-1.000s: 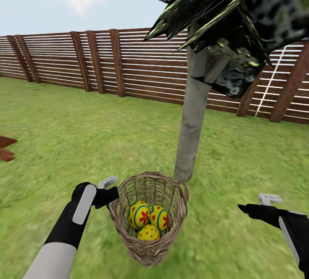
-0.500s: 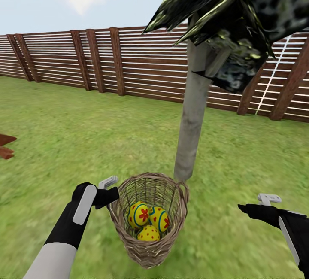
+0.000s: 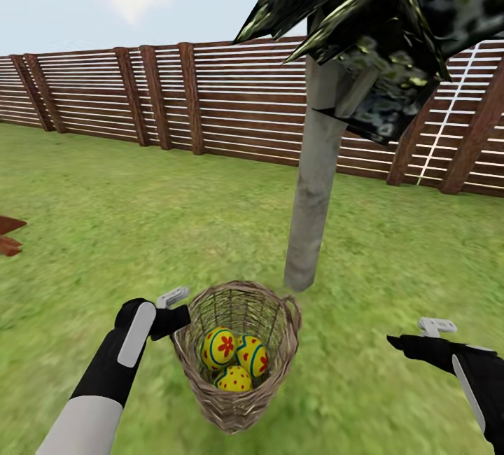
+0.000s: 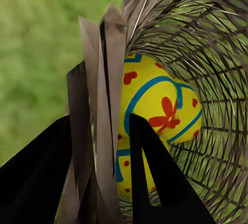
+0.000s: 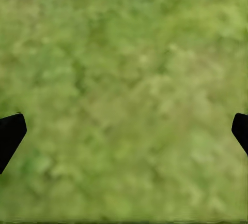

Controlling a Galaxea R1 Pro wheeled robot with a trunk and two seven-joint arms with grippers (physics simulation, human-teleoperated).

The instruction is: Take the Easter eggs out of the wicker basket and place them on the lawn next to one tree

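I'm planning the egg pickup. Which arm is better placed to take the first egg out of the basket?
Probably the right. The left gripper is clamped on the wicker basket rim, holding it beside the tree. The right gripper is open over the lawn, free to reach the Easter eggs.

Head view high over lawn [image 3: 105, 217] (shared), wrist views close, downward.

A slatted brown wooden fence [image 3: 140, 98] under pale blue sky [image 3: 84, 0], perhaps 1 faint cloud.
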